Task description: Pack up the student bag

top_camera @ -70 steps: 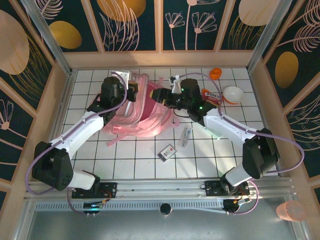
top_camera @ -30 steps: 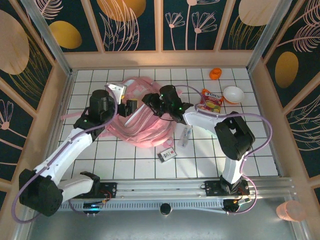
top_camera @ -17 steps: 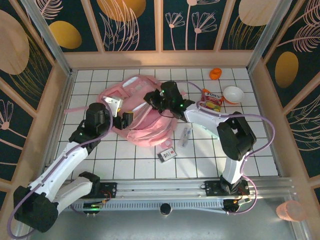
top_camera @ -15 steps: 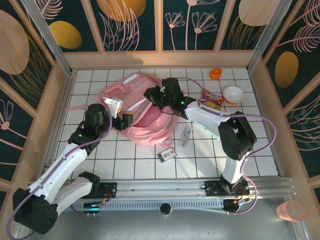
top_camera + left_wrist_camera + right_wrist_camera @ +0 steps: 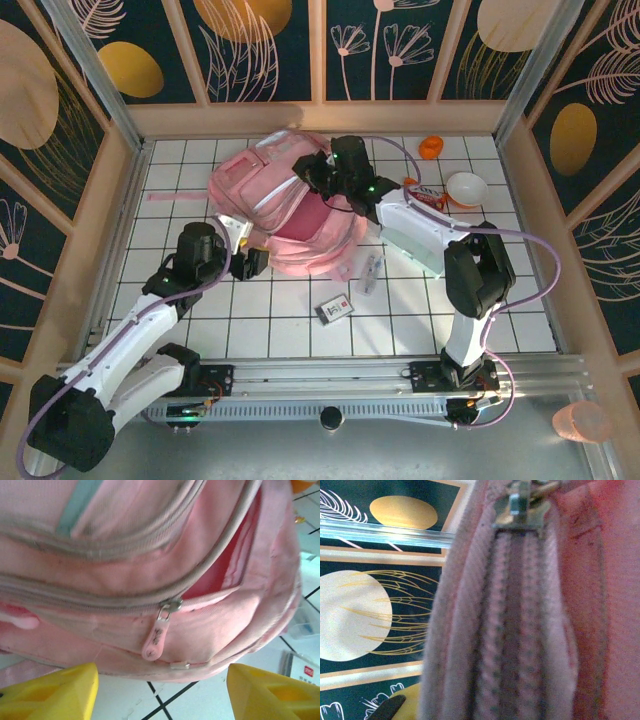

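Observation:
The student bag (image 5: 285,205) is a big pink backpack lying at the back centre of the table, its main zip partly undone and the dark pink lining (image 5: 318,222) showing. My right gripper (image 5: 318,172) is shut on the bag's upper zipped edge (image 5: 520,605), with one yellow finger (image 5: 402,705) at the lower left of the right wrist view. Just short of the bag's near-left side, my left gripper (image 5: 250,262) stands open. Its yellow fingertips (image 5: 55,692) are wide apart with nothing between them, and a pink zip pull (image 5: 156,639) hangs just beyond.
To the right of the bag lie a snack packet (image 5: 425,200), a white bowl (image 5: 466,188) and a small orange thing (image 5: 430,147). A clear packet (image 5: 370,272) and a small card (image 5: 336,306) lie in front of the bag. Wooden walls ring the table.
My right gripper has closed on the bag's top edge. The left gripper has let go and drawn back toward the near left.

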